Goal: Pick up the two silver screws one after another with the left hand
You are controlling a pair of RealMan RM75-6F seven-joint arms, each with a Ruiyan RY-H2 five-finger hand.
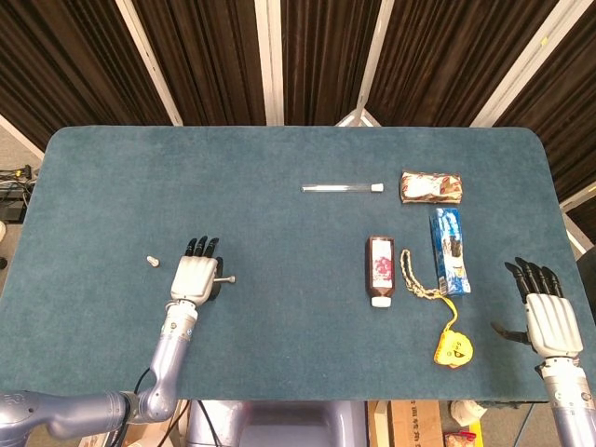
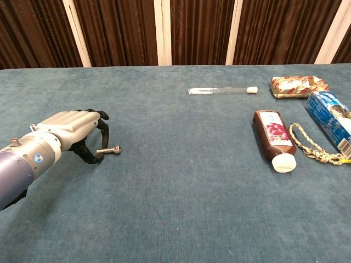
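One silver screw (image 1: 224, 278) (image 2: 109, 149) lies flat on the blue cloth of the table (image 1: 279, 223). My left hand (image 1: 193, 276) (image 2: 71, 130) arches over the screw's left end, fingers curved down to the cloth, dark fingertips (image 2: 97, 158) close beside the shaft. The screw rests on the table and nothing lifts it. A second, shorter silver screw (image 1: 150, 261) lies a little to the left of that hand; the chest view does not show it. My right hand (image 1: 549, 319) hovers at the table's near right edge, fingers spread, holding nothing.
A glass test tube (image 1: 342, 188) (image 2: 221, 90) lies mid-table. To the right sit a brown bottle (image 1: 380, 270) (image 2: 272, 132), a gold-wrapped packet (image 1: 431, 186), a blue box (image 1: 449, 250) and a cord with a yellow tape measure.
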